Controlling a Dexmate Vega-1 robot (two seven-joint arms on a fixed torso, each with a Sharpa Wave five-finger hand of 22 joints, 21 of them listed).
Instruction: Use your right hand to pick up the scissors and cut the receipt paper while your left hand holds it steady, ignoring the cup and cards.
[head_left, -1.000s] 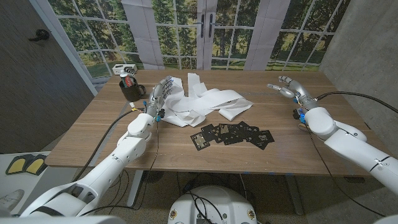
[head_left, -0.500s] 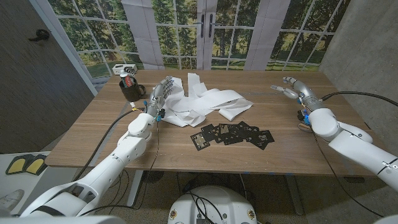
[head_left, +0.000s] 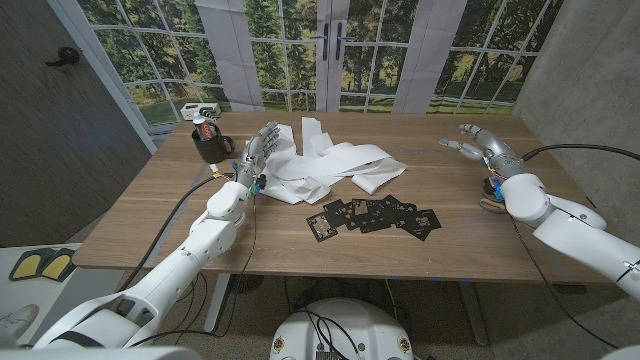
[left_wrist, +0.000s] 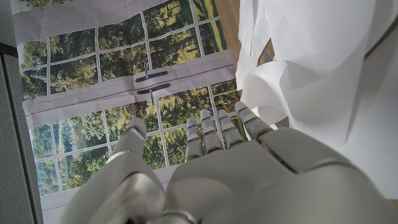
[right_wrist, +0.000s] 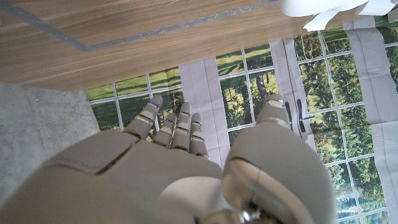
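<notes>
The white receipt paper (head_left: 335, 163) lies crumpled in long loops across the middle of the table, and a fold of it (left_wrist: 317, 68) shows in the left wrist view. My left hand (head_left: 258, 150) is at the paper's left edge, fingers straight and apart, holding nothing (left_wrist: 217, 168); whether it touches the paper I cannot tell. My right hand (head_left: 478, 145) hovers over the table's right side, well away from the paper, fingers spread and empty (right_wrist: 180, 168). A small orange-brown thing (head_left: 489, 203) lies half hidden under my right wrist; I cannot tell whether it is the scissors.
A black cup (head_left: 211, 146) with items in it stands at the back left, close to my left hand. Several black cards (head_left: 375, 215) lie spread in front of the paper. A small white box sits at the back left edge.
My right hand has drifted to the right, further from the paper, still with its fingers spread. The left hand and the paper have not moved.
</notes>
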